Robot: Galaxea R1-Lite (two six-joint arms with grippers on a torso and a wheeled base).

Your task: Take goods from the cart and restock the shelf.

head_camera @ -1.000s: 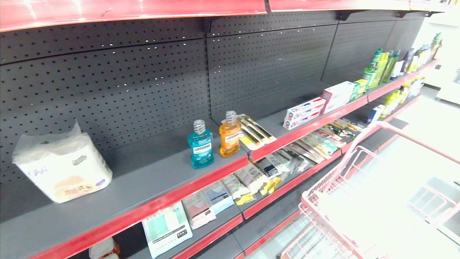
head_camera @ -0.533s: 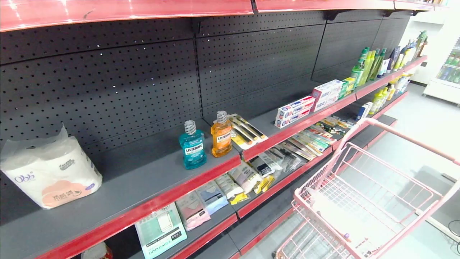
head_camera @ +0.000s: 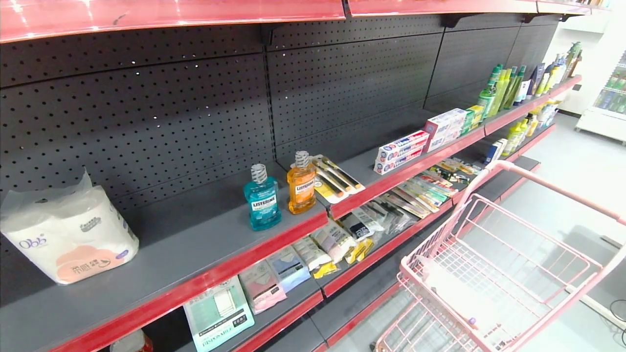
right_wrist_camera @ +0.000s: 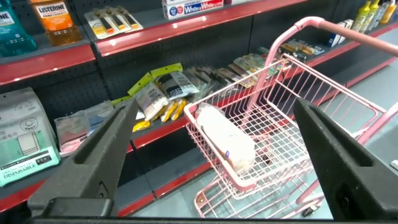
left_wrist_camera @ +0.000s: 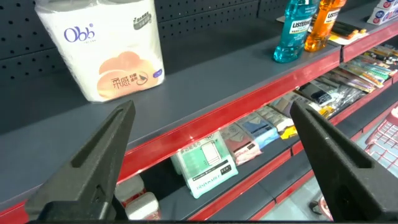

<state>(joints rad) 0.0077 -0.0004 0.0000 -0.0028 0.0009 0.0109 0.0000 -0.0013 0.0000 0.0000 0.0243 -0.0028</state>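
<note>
In the head view, the grey shelf carries a toilet paper pack at the robot's left, and further right a blue mouthwash bottle just beside an orange one. The pink cart stands at lower right with a white pack lying in its basket. In the left wrist view, the left end effector is spread wide and grips nothing, facing the shelf's red edge. In the right wrist view, the right end effector is likewise spread and unloaded above the cart and its white pack.
</note>
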